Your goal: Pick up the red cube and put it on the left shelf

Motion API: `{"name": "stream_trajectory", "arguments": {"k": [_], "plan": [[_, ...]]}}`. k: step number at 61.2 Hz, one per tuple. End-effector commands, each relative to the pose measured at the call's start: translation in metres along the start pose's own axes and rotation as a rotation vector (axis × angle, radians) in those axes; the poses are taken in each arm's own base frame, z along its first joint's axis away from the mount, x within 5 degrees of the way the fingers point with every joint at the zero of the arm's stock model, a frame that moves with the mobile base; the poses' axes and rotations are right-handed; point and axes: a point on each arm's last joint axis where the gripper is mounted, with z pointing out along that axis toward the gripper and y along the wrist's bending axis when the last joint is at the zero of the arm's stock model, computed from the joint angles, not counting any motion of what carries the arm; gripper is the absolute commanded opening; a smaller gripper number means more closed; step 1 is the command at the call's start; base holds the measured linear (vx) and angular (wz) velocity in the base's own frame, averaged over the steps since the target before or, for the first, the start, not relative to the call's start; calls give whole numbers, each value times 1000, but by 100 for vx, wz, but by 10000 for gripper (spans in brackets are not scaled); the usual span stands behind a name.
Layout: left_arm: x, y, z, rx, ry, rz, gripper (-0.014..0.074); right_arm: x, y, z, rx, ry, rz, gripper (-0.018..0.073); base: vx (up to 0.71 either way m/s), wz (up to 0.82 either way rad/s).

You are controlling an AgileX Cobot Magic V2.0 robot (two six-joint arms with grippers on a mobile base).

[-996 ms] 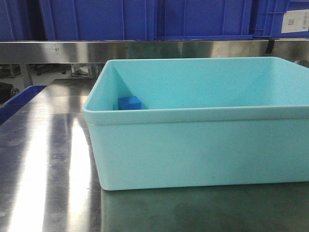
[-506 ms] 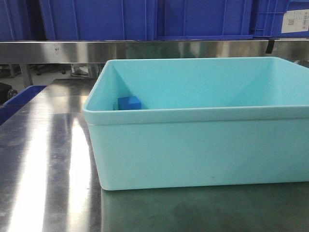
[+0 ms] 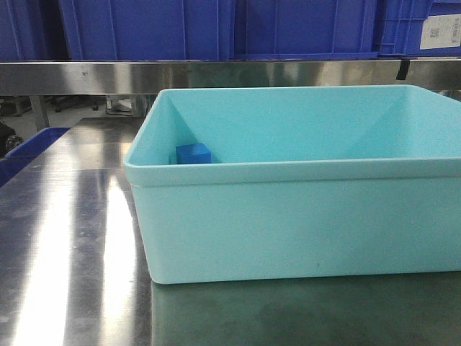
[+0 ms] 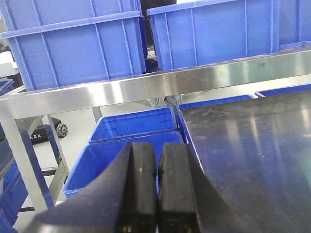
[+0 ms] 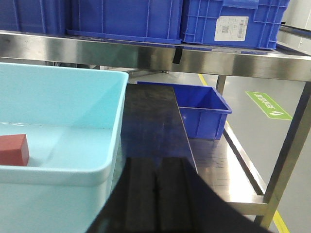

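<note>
The red cube (image 5: 13,149) lies inside the light teal tub (image 5: 63,174), seen only in the right wrist view at the lower left. The front view shows the same tub (image 3: 302,216) with a blue cube (image 3: 193,153) in its back left corner; the red cube is hidden there. My right gripper (image 5: 155,162) is shut and empty, to the right of the tub. My left gripper (image 4: 157,148) is shut and empty, over blue crates off the table's left edge. The steel shelf (image 4: 146,90) runs across behind it.
Blue crates (image 4: 77,43) stand on the steel shelf (image 3: 216,72) behind the table. More blue crates (image 4: 131,126) sit on the floor left of the table, and another (image 5: 206,114) at the right. The steel table top (image 3: 65,238) extends left of the tub.
</note>
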Motion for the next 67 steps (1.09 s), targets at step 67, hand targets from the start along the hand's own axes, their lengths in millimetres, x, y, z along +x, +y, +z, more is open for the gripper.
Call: {"name": "stream_trajectory", "arguments": {"k": [67], "plan": [[-1, 0, 0, -4, -68, -5, 106, -87, -3, 0, -22, -215, 220, 57, 0, 0]]}}
